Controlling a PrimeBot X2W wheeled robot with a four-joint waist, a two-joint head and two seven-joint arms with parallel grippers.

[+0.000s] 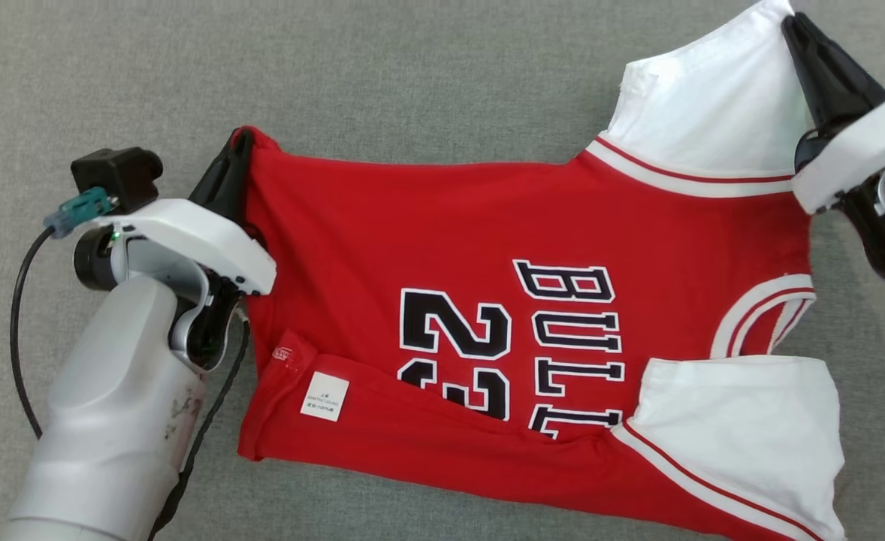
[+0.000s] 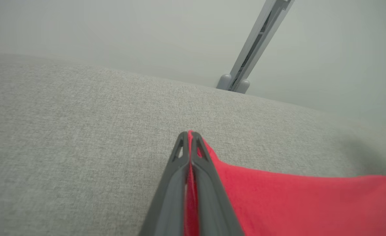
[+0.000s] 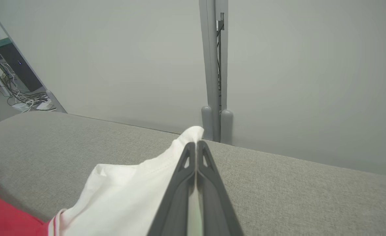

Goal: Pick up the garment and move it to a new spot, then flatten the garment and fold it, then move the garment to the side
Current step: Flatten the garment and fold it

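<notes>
At about nine o'clock in the head view, the left gripper [image 1: 238, 143] has its two dark fingers pressed together on a hem corner of the red Bulls jersey [image 1: 450, 225], with red cloth caught between them. The jersey lies spread across the grey fabric surface [image 1: 412, 68], hem toward nine o'clock and collar toward three. Its near edge is folded over, showing a white care label [image 1: 324, 396] at seven o'clock. At two o'clock the right gripper [image 1: 794, 26] pinches the far white sleeve [image 1: 713, 105], fingers closed on the cloth.
</notes>
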